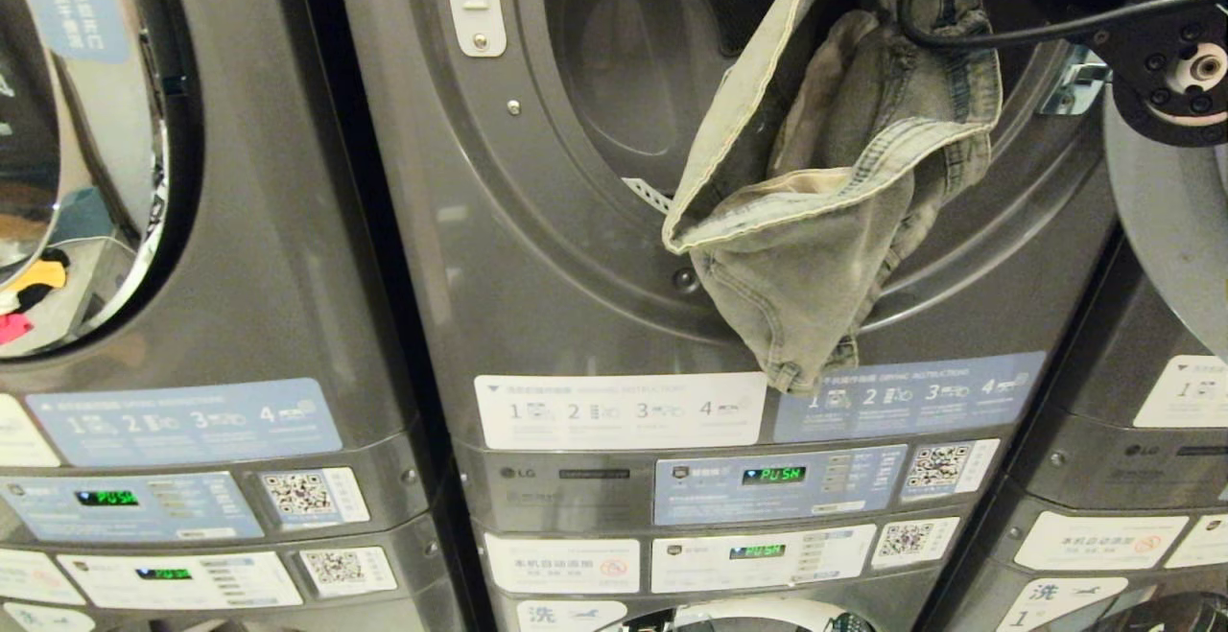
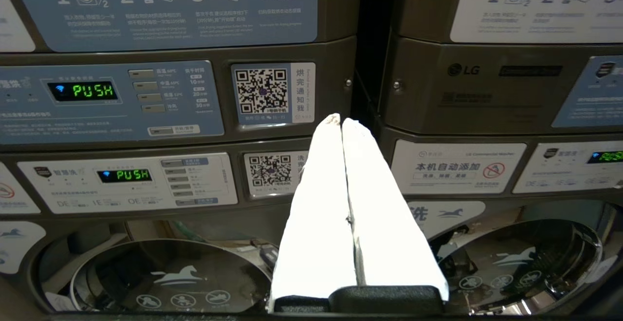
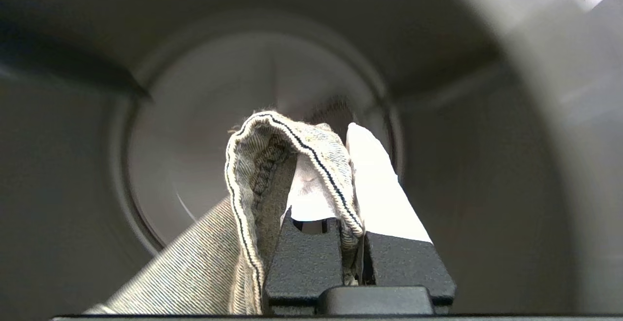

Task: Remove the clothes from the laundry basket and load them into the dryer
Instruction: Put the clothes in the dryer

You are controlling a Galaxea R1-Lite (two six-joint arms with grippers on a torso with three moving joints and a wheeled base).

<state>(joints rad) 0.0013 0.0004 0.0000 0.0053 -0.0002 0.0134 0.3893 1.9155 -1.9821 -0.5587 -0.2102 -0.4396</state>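
Jeans (image 1: 825, 220) pinched in the right hand (image 3: 340, 175), fingers clamped on a seamed edge with the cloth folded over one fingertip. In the head view most of the fabric hangs outside the dryer (image 1: 537, 229) opening, draped over the lower lip at about 5 o'clock of the round mouth, its lowest end covering part of the instruction stickers (image 1: 624, 409). The right arm (image 1: 1166, 57) comes in from 2 o'clock, hand inside the mouth. In the right wrist view the hand points straight down the drum (image 3: 219, 131), back wall dead ahead, nothing else seen inside.

Step in hand, my read: carry the jeans deep, then release.

- Push further toward the back wall before letting go; dropped here, the hanging weight likely drags everything back out over the lip.
- Angle slightly down so the trailing cloth slides in over the rim rather than snagging on it.
- Open fully and back straight out; the fold over the fingertip could cling.
- Expect a second push to tuck the tail in.

Left hand (image 2: 343, 131) parked low, fingers pressed together, empty, facing the control panels (image 2: 109, 102) of the neighbouring machines. Laundry basket not in view.
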